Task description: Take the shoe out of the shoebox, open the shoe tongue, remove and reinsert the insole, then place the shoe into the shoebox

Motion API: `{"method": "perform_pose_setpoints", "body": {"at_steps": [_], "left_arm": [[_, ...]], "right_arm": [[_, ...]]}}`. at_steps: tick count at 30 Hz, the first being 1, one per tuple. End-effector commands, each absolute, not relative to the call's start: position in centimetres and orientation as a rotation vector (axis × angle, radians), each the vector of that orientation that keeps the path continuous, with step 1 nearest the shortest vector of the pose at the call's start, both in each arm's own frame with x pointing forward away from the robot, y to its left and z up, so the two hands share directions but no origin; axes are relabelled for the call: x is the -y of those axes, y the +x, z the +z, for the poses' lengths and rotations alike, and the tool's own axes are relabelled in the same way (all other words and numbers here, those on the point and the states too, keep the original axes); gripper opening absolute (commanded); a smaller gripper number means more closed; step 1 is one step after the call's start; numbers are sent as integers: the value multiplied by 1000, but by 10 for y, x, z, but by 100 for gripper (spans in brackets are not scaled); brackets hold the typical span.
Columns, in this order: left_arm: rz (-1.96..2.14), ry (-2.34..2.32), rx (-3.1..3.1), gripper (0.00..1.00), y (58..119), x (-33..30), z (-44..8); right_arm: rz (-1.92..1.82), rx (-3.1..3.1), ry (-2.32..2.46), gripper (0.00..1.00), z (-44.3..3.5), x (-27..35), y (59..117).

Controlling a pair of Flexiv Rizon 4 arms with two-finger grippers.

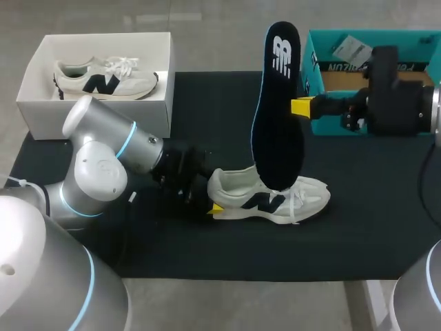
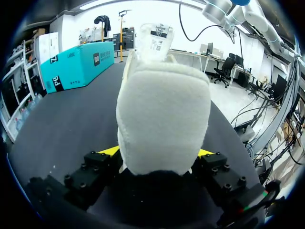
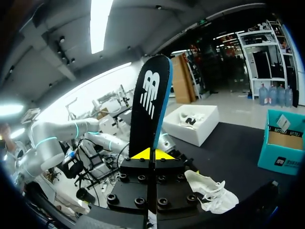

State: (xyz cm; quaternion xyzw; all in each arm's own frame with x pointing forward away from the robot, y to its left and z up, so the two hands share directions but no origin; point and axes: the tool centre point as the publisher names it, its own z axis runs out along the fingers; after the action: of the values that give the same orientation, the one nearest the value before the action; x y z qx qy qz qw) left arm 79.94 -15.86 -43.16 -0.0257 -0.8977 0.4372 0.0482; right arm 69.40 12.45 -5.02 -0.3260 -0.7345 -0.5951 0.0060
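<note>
Black cloth (image 1: 386, 227) covers the table. Far from both grippers, behind the left arm, stands a white shoebox (image 1: 89, 117) with a second shoe (image 1: 103, 77) inside. The left gripper (image 1: 210, 198) is low over the cloth. Its two yellow fingertips press the heel of the shoe (image 1: 269, 196) from both sides, so it grips the shoe; in the left wrist view the padded heel fills the space between the fingers. The shoe stands on its sole on the cloth, with the toe pointing away from these fingers.

In the air above the shoe, the dark insole (image 1: 275, 117) is held almost upright. Its lower end hangs free, well clear of the shoe. The right gripper (image 1: 301, 107) pinches the insole by its edge, about halfway along its length, with the fingers closed on it. Behind this gripper is a teal box (image 1: 311, 69), open on top.

I judge that the insole step is in hand, roughly the middle of the task. To do it well, the left fingers should press the heel firmly down so the shoe does not lift or turn. The right fingers should move the insole along its own length, not sideways. They should also lean it toward the toe, so the front end slides under the tongue without folding. The thin edge grip may slip if the insole catches.
</note>
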Motion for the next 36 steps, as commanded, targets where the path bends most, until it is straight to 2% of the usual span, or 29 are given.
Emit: {"method": "perform_pose_setpoints", "body": {"at_steps": [1, 30, 31, 32, 34, 36], "left_arm": [[1329, -78, 2738, 0, 800, 159, -434], [1329, -78, 2738, 0, 800, 159, -434], [1329, -78, 2738, 13, 800, 159, -434], [1329, -78, 2738, 34, 800, 159, -434], [1331, -84, 2739, 47, 799, 158, -434], [1344, -92, 2735, 75, 799, 155, -433]], "right_arm": [[-1858, 2297, -1046, 0, -49, -112, 687], [-1852, 2325, -1056, 0, -48, -113, 688], [-1852, 2325, -1056, 0, -48, -113, 688], [-1852, 2325, -1056, 0, -48, -113, 688], [-1852, 2325, -1056, 0, -48, -113, 688], [-1852, 2325, -1056, 0, -48, -113, 688]]}}
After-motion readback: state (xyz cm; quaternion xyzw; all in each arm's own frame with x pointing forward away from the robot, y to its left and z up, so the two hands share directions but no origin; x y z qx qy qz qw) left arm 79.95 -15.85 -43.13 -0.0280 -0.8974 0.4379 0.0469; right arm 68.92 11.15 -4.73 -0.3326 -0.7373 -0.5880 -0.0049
